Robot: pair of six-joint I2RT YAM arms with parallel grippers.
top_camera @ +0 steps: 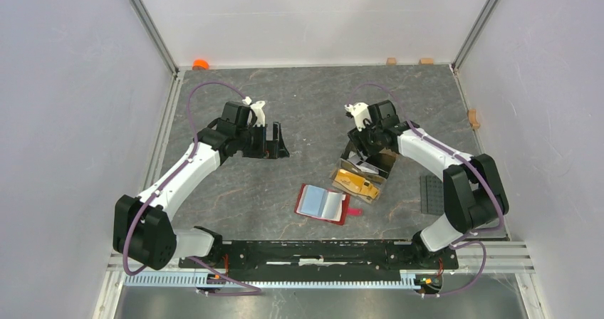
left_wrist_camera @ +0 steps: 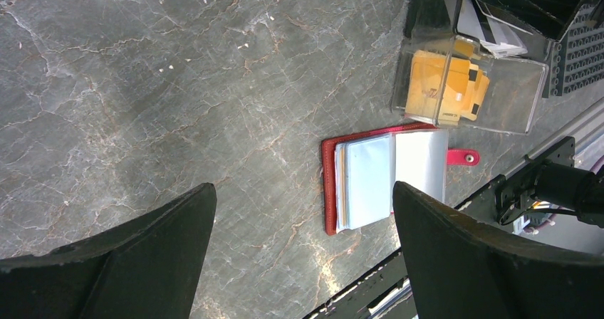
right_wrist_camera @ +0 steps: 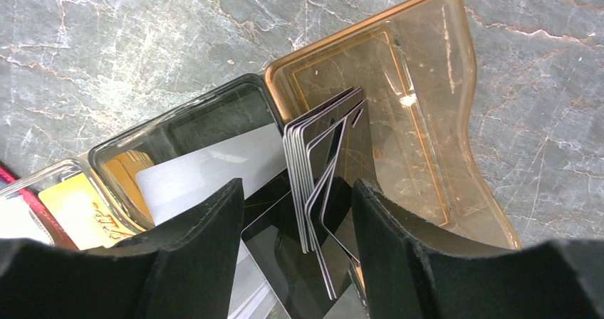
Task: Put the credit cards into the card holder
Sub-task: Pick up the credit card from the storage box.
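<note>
A stack of dark cards [right_wrist_camera: 324, 191] stands on edge in an amber tray [right_wrist_camera: 427, 119], between the fingers of the right hand [right_wrist_camera: 299, 198]. That hand is spread around the stack: one finger looks to touch it, the other stands off with a gap. Orange cards [left_wrist_camera: 445, 84] lie in a clear box [left_wrist_camera: 523, 95] close by. Near that box the red holder [left_wrist_camera: 329, 184] lies open on the surface [left_wrist_camera: 142, 84], a light blue card [left_wrist_camera: 367, 180] in its sleeve. The left hand [left_wrist_camera: 303, 205] hangs above the surface, fingers spread wide, holding nothing
</note>
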